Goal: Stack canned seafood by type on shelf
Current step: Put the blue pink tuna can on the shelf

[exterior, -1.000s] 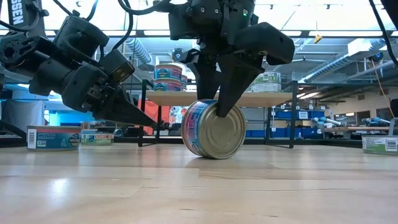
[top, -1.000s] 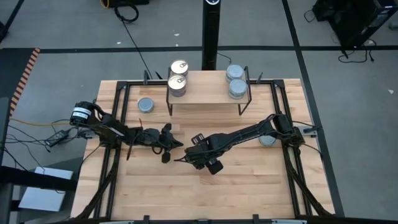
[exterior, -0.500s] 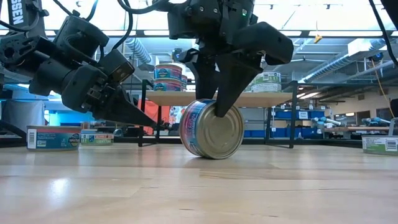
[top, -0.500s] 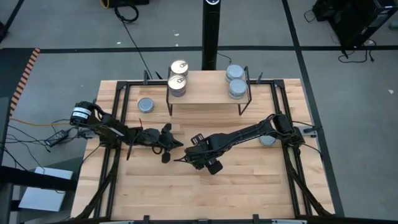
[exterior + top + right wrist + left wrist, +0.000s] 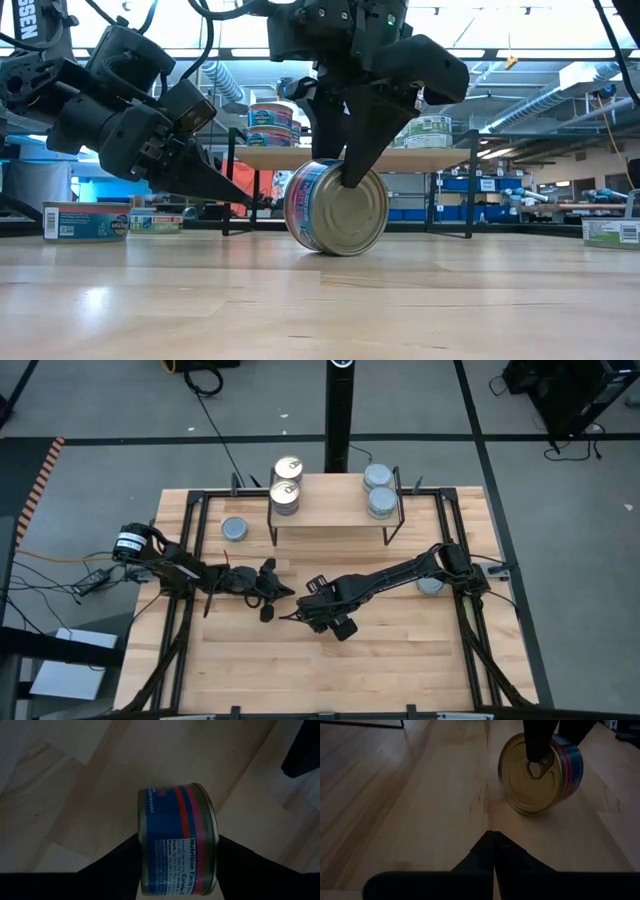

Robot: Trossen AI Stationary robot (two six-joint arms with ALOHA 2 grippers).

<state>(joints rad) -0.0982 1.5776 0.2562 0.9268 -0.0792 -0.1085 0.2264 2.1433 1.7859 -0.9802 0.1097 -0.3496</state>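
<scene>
Counting: shelf tins more than 4 | tabletop tins 3 | right pincer holds one

"Nutrition Facts" on the held tin (blue-red label)

Two black jointed arms, looped black cables, tapered dark jaws, white lettering on one link
</scene>
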